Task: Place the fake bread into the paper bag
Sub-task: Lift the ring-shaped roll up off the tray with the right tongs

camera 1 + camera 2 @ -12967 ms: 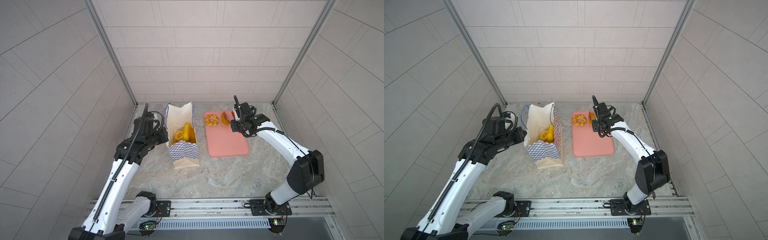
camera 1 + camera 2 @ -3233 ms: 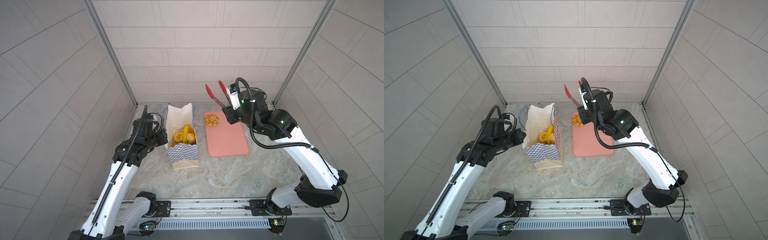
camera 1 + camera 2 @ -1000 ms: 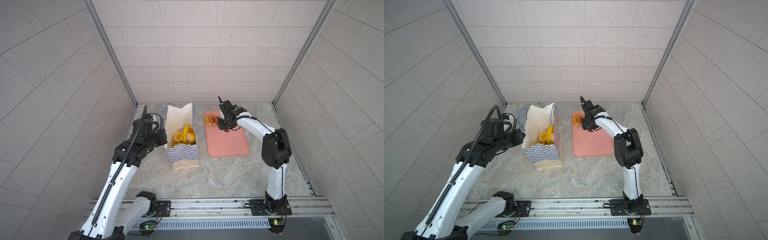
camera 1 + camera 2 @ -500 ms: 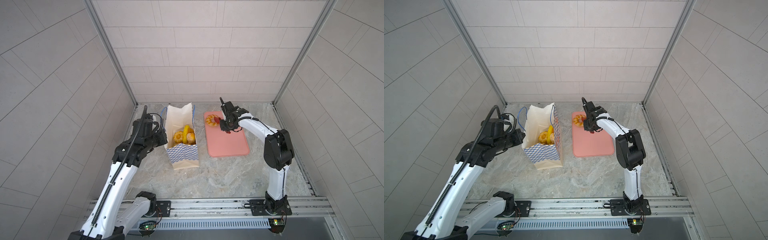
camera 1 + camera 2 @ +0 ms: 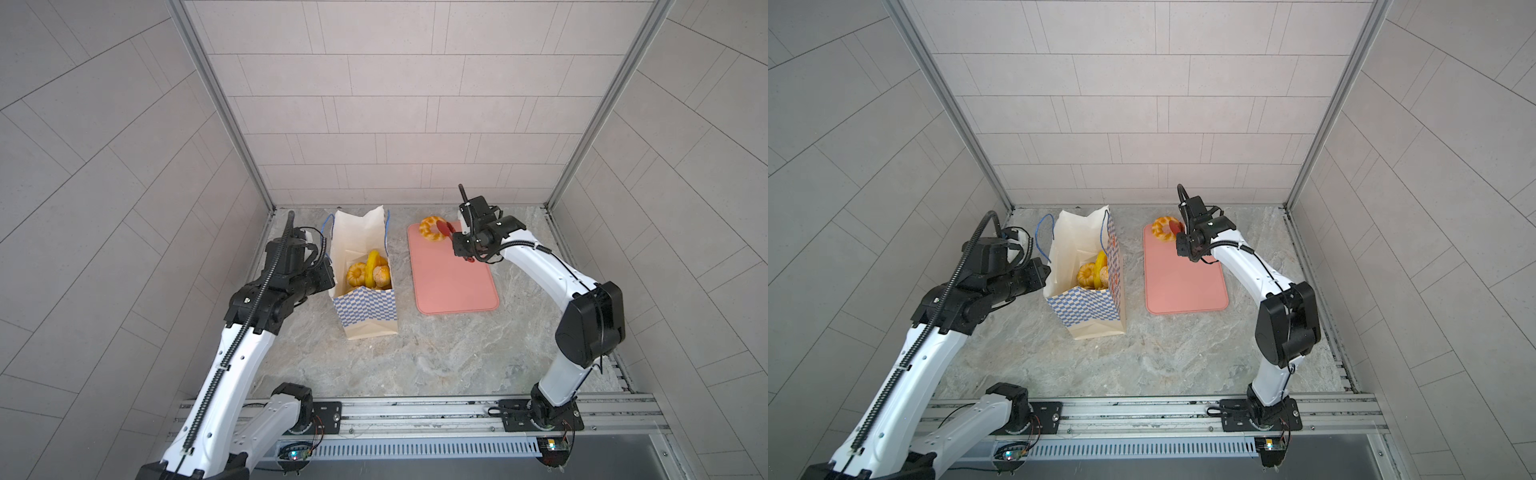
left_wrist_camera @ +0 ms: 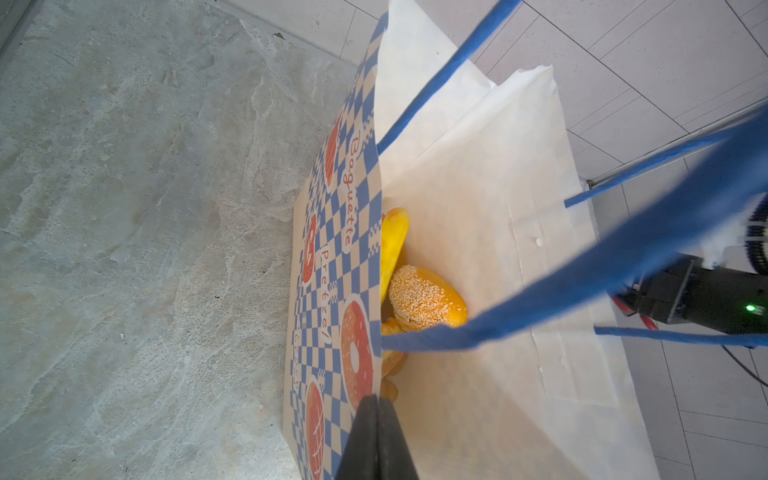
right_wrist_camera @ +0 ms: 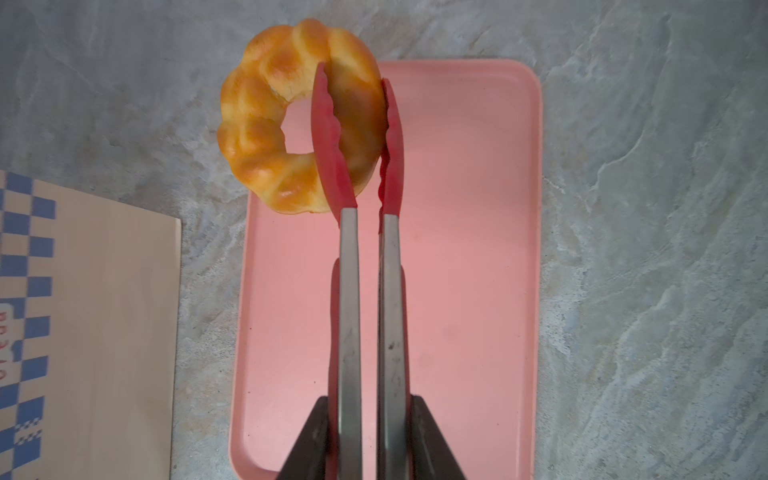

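Right gripper (image 7: 365, 419) clamps the tongs (image 7: 349, 291), whose red tips pinch the ring doughnut (image 7: 257, 124) at the pink tray's (image 7: 465, 249) far corner. Left gripper (image 6: 376, 415) pinches the paper bag's (image 6: 478, 187) rim; other bread (image 6: 424, 299) lies inside.

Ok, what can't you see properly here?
The lower fake bread in the paper bag: left wrist view, bag wall and blue handle cover it.
Whether the ring doughnut touches the pink tray: right wrist view shows only its top.
The tongs in a top view: mostly hidden behind the right arm.
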`<move>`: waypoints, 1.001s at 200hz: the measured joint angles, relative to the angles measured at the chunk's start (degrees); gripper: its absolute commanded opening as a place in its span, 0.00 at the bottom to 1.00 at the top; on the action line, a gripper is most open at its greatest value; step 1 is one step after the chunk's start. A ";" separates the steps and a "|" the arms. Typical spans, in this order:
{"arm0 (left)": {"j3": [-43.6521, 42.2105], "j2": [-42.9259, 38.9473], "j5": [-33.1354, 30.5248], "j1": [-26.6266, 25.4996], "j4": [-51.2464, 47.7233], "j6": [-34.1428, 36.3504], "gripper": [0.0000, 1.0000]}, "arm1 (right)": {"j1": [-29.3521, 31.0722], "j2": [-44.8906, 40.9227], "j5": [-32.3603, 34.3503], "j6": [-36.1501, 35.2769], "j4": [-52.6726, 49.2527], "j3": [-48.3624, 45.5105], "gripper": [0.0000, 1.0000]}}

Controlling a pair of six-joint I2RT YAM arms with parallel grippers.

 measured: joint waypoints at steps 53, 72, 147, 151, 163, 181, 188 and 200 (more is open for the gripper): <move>0.00 0.00 0.04 0.00 0.04 0.00 0.05 | 0.00 -11.28 1.25 -0.24 1.33 -2.73 0.29; 0.00 0.00 0.07 0.00 0.04 -0.02 0.05 | 0.00 -13.73 1.60 -0.31 0.92 -2.12 0.30; 0.00 0.00 0.28 0.00 0.17 -0.02 0.05 | 0.00 -19.21 2.10 -0.31 -2.67 4.00 0.31; 0.00 0.00 0.28 0.00 0.17 -0.02 0.06 | 0.00 -19.47 2.10 -0.31 -2.86 4.42 0.31; 0.00 0.00 0.28 0.00 0.17 -0.02 0.06 | 0.00 -20.22 2.03 -0.31 -3.19 5.46 0.31; 0.00 0.00 0.37 0.00 0.20 -0.02 0.06 | 0.00 -21.33 1.86 -0.28 -3.89 6.88 0.31; 0.00 0.00 0.42 0.00 0.20 -0.02 0.06 | 0.00 -21.77 1.70 -0.26 -4.09 7.34 0.31; 0.00 0.00 0.44 0.00 0.20 -0.02 0.05 | 0.04 -22.43 1.22 -0.24 -4.37 8.22 0.31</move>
